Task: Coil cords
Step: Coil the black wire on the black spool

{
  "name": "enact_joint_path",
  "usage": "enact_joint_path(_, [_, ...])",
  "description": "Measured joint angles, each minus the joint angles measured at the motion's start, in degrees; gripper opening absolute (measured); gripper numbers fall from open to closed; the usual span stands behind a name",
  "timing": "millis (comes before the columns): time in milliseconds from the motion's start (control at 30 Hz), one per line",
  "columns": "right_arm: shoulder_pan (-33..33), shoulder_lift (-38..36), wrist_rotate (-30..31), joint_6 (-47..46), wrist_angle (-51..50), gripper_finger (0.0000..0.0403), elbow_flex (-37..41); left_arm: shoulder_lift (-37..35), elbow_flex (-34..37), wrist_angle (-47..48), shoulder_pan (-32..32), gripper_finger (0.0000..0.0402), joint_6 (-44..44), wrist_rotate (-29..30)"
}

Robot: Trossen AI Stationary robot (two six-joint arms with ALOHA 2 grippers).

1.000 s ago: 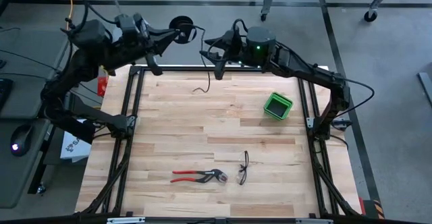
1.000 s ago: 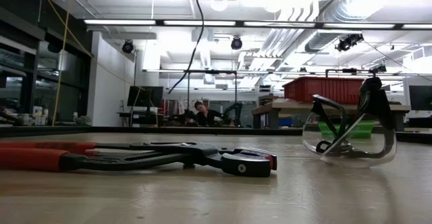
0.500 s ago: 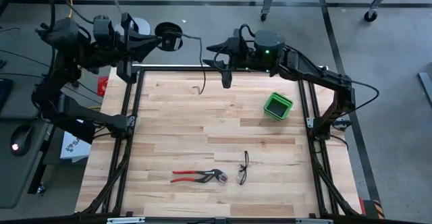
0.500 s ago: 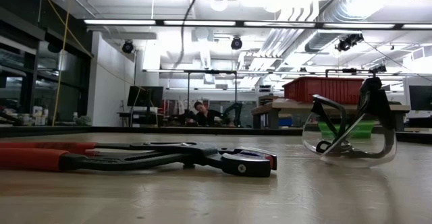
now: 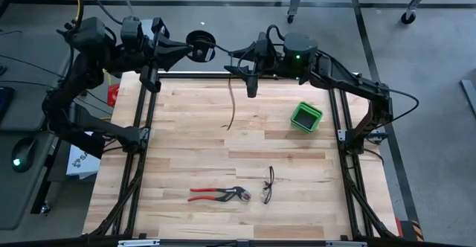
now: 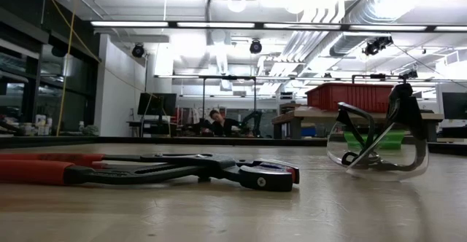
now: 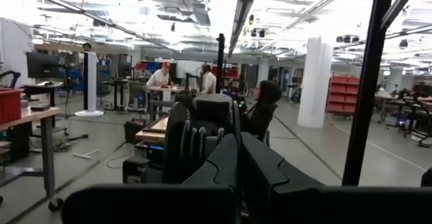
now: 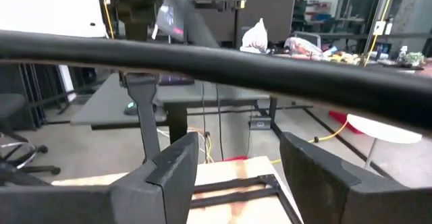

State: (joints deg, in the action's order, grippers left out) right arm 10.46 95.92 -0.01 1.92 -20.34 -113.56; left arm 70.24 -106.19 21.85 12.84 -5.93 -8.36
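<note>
A: Where's the cord [image 5: 229,91] rn?

B: Mostly wound into a small coil up at the left pincer [image 5: 195,45], past the table's [image 5: 186,150] far edge. Loose tail runs toward the right arm, then hangs w/ its end in the air, mid-table near the far side.

A: Pincers?

B: Left is closed together and looks clamped on the coil. Right pincer [image 5: 250,91] is spread apart, pointing roughly level just beside the hanging tail, not gripping it afaict.

A: So which step?

B: Mid-coil, I'd say. Next prob needs the right to catch the tail and feed another loop round w/o the coil slipping.
</note>
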Motion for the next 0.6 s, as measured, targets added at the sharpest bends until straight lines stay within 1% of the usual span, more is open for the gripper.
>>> enact_joint_path(233, [0.00,0.02,-0.02,0.02,-1.14,0.0201,0.00,-0.41,0.02,-2.18,0.02,0.0000,0.00,0.18])
enact_joint_path(300, [0.00,0.02,-0.01,0.00,-1.24,0.0195,0.00,-0.48,0.02,-2.25,0.02,0.0000,0.02,0.29])
enact_joint_path(600, [-0.02,0.07,-0.02,0.50,-1.27,0.0123,0.00,-0.59,0.02,-2.31,0.02,0.0000,0.00,0.48])
